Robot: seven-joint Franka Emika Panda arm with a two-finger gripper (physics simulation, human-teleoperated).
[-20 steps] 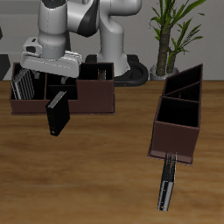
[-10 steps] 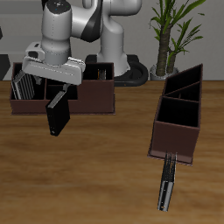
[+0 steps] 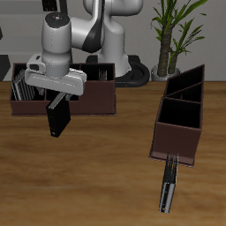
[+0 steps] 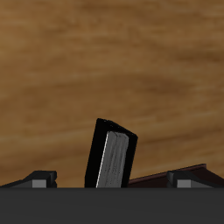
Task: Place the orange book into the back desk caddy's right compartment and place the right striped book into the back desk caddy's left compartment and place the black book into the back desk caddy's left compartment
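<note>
Black book (image 3: 57, 116) no nearer caddy (image 3: 88, 103)

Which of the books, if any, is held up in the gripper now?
None: the black book, plain black with a pale page edge, stands on the table before the back desk caddy. The striped book lies on the table.

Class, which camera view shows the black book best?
The wrist view: the black book fills the centre, its pale page edge plain. The exterior view shows the book small, standing on the table before the back desk caddy.
</note>
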